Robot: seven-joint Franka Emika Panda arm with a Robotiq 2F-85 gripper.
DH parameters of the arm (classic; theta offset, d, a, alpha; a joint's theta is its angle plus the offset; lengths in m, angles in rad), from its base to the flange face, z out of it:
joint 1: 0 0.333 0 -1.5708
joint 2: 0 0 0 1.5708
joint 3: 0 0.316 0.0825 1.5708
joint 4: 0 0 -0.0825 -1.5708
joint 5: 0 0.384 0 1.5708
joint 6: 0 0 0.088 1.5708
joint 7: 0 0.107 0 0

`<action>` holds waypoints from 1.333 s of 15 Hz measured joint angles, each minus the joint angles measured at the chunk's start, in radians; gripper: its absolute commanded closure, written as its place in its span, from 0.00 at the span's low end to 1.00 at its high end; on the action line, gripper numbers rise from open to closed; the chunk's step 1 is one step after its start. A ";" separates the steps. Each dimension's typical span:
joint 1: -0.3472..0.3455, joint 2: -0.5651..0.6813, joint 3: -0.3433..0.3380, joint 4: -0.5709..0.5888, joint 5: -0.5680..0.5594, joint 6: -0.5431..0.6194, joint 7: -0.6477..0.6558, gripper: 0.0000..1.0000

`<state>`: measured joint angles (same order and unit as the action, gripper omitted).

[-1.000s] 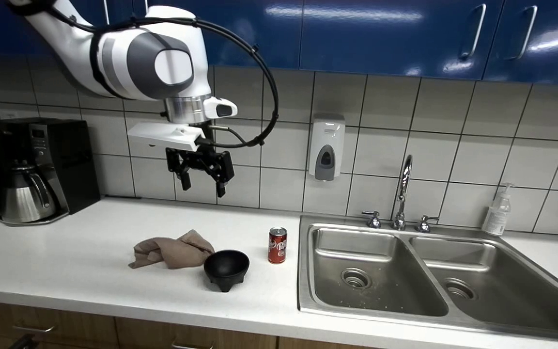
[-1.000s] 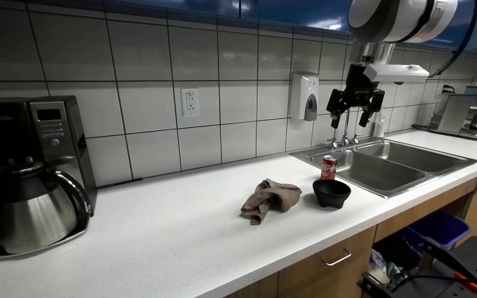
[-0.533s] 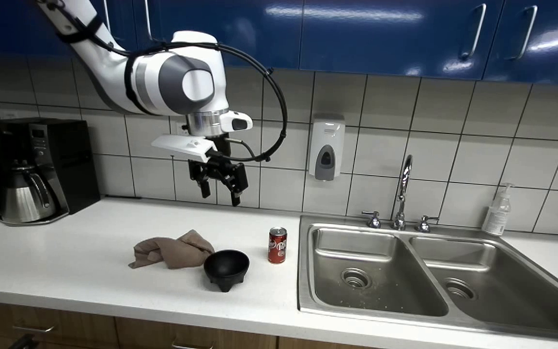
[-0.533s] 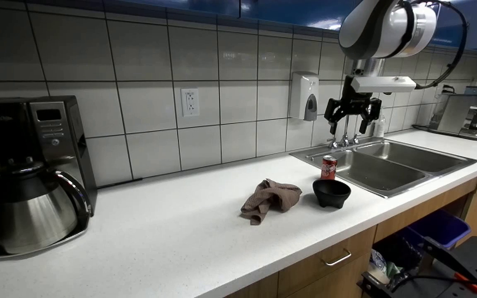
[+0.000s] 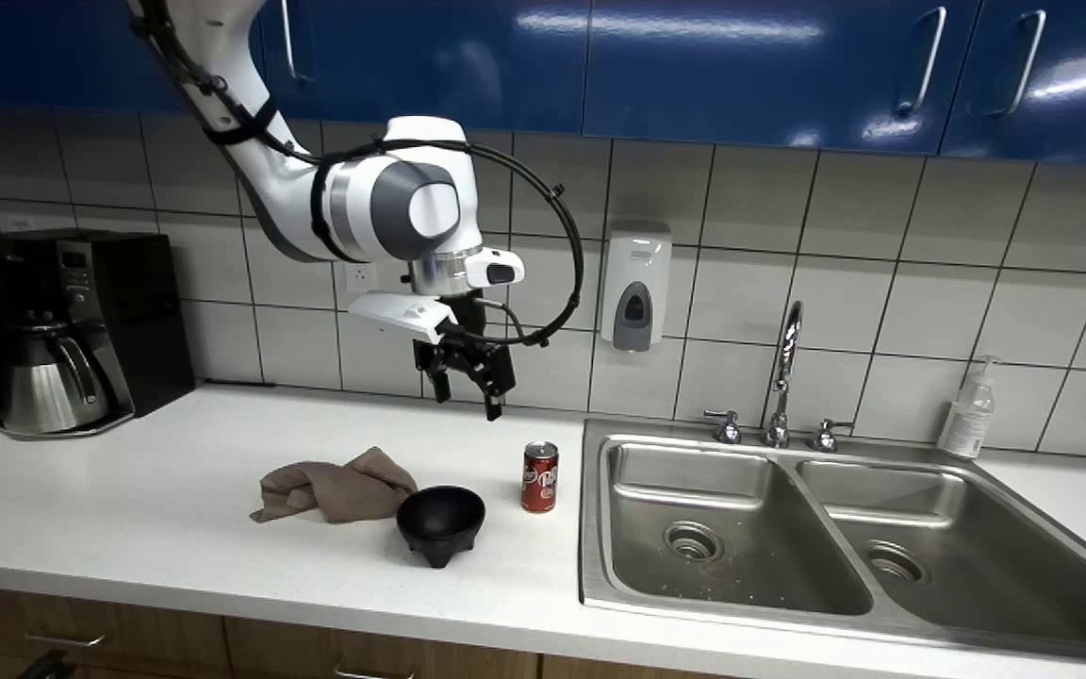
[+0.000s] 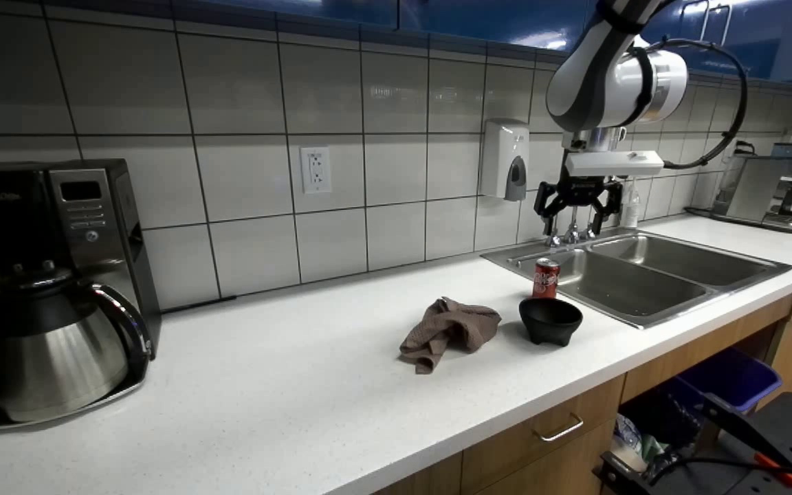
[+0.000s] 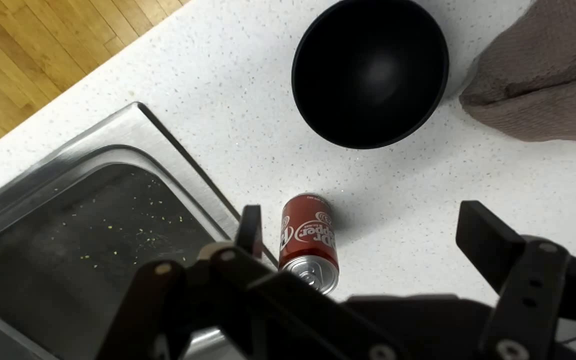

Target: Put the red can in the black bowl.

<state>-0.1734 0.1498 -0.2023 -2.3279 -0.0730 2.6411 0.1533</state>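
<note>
The red can (image 5: pixel 539 479) stands upright on the white counter, close to the sink's edge. It also shows in an exterior view (image 6: pixel 546 278), partly behind the bowl, and in the wrist view (image 7: pixel 309 227), nearer the left finger. The black bowl (image 5: pixel 441 524) stands on short feet beside the can; it shows in an exterior view (image 6: pixel 551 322) and at the top of the wrist view (image 7: pixel 370 75). My gripper (image 5: pixel 468 401) is open and empty, above the counter and higher than the can. In the wrist view the fingers (image 7: pixel 360 227) are wide apart and touch nothing.
A brown cloth (image 5: pixel 340 488) lies beside the bowl. A steel double sink (image 5: pixel 595 538) with a faucet (image 5: pixel 783 368) is close to the can. A soap dispenser (image 5: pixel 635 288) hangs on the tiled wall. A coffee maker (image 6: pixel 59 289) stands at the counter's far end.
The arm and open gripper have moved down and, in one exterior view, rightward toward the can. The can, bowl and cloth have not moved.
</note>
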 measured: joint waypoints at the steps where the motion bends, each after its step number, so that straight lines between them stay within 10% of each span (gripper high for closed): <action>1: 0.000 0.022 -0.004 0.019 0.003 0.000 0.005 0.00; 20: 0.000 0.417 -0.028 0.381 0.127 -0.001 0.075 0.00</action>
<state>-0.1735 0.5668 -0.2301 -1.9472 0.0535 2.6398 0.2278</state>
